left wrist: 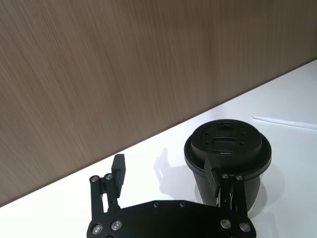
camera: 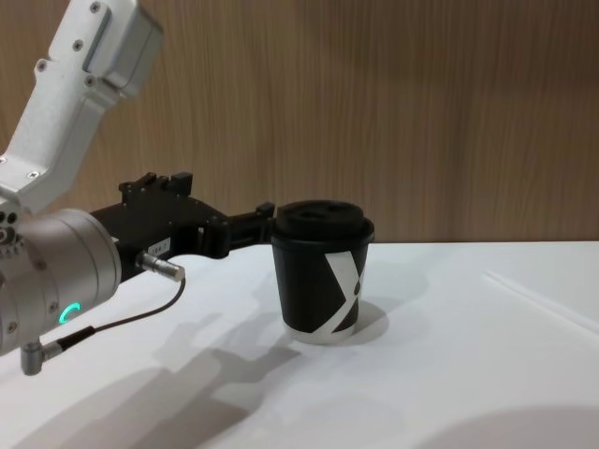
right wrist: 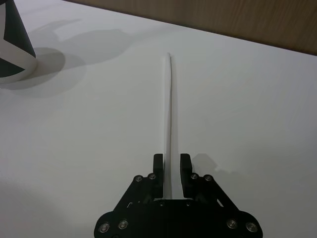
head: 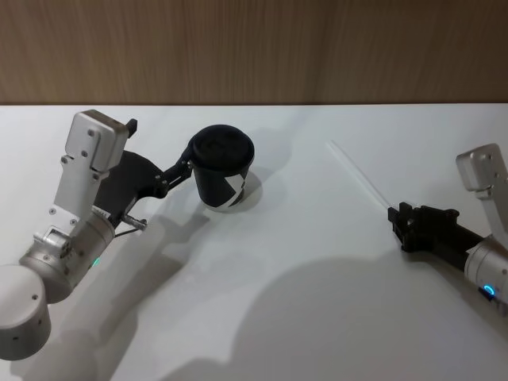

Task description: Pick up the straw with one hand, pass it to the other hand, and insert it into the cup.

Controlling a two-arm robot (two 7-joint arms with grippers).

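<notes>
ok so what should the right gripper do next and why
Probably close on the straw: the right gripper is open and straddles its near end, and it lies flat on the table. The left gripper sits open by the cup.

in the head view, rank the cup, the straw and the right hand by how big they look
1. the cup, the widest dark shape
2. the right hand, close behind it
3. the straw: longest of the three, yet a thin line covering least
</notes>
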